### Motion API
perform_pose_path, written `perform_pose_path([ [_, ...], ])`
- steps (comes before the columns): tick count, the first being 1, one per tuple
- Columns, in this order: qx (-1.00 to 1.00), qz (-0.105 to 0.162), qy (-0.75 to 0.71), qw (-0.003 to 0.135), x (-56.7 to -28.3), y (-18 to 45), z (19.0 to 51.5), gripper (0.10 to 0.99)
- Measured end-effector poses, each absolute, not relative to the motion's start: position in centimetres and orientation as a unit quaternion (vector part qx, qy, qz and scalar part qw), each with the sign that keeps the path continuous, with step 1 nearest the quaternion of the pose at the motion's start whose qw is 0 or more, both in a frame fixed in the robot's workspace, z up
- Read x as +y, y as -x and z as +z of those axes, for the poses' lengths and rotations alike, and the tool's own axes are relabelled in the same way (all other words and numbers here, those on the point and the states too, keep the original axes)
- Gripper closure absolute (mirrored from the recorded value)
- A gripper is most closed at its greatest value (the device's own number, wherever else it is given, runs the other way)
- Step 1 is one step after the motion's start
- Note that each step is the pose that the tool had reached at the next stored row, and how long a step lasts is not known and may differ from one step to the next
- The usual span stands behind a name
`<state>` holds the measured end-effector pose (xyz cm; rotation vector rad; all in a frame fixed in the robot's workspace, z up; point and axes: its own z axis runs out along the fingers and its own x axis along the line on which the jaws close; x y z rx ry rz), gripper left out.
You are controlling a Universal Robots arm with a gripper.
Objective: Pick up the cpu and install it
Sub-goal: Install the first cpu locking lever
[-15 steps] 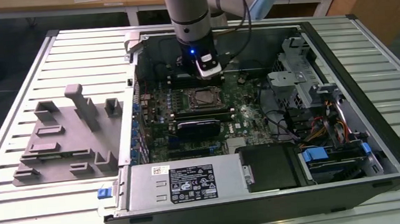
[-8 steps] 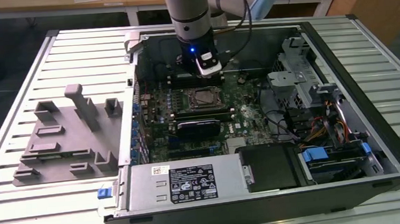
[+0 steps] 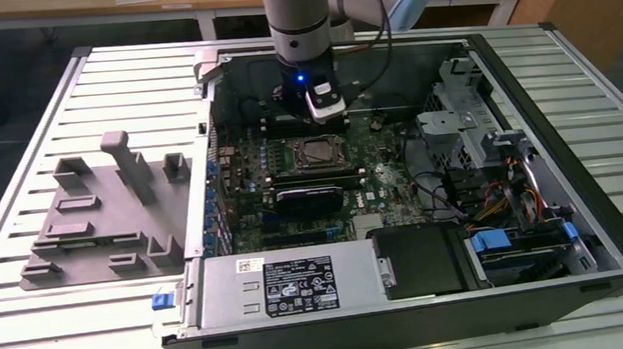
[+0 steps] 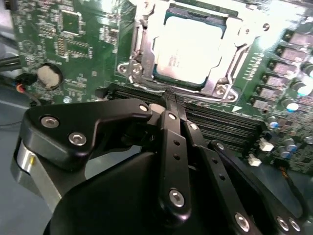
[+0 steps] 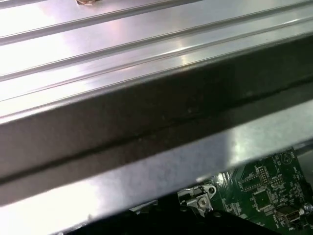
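The cpu (image 4: 188, 46) lies flat in the motherboard socket, its silver top showing inside the metal socket frame (image 4: 139, 58). In the exterior view the cpu (image 3: 318, 152) sits at the middle of the board inside the open computer case. My gripper (image 4: 169, 98) hangs just off the socket's edge, above the black memory slots, and does not touch the cpu. Its black fingers (image 4: 168, 142) meet at the tips with nothing between them. In the exterior view the gripper (image 3: 325, 112) hovers a little beyond the socket, towards the back of the case.
The case wall (image 5: 146, 122) rises close beside the wrist. A black card (image 3: 311, 197) lies just in front of the socket. The drive cage and cables (image 3: 488, 179) fill the exterior view's right. A grey fixture block (image 3: 106, 213) rests on the slatted table at the exterior view's left.
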<state>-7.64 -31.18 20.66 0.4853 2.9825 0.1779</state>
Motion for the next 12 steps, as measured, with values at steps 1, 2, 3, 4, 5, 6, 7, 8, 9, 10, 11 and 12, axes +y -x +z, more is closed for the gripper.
perform_pose_path([
  [1,0.984,0.058,-0.16,0.053,-31.3,7.6,20.7,0.98],
  [2,0.984,0.057,-0.16,0.049,-31.4,7.5,20.7,0.98],
  [3,0.984,0.056,-0.161,0.046,-31.6,7.4,20.6,0.98],
  [4,0.984,0.056,-0.161,0.045,-31.8,7.4,20.6,0.98],
  [5,0.984,0.055,-0.161,0.044,-32.0,7.4,20.6,0.98],
  [6,0.985,0.055,-0.161,0.042,-32.2,7.3,20.6,0.98],
  [7,0.985,0.054,-0.161,0.041,-32.5,7.3,20.6,0.98],
  [8,0.985,0.054,-0.161,0.041,-32.7,7.2,20.6,0.98],
  [9,0.985,0.053,-0.161,0.041,-32.8,7.2,20.6,0.98],
  [10,0.985,0.051,-0.161,0.041,-33.0,7.2,20.6,0.98],
  [11,0.985,0.05,-0.161,0.041,-33.2,7.2,20.6,0.98],
  [12,0.985,0.049,-0.161,0.041,-33.4,7.2,20.6,0.98],
])
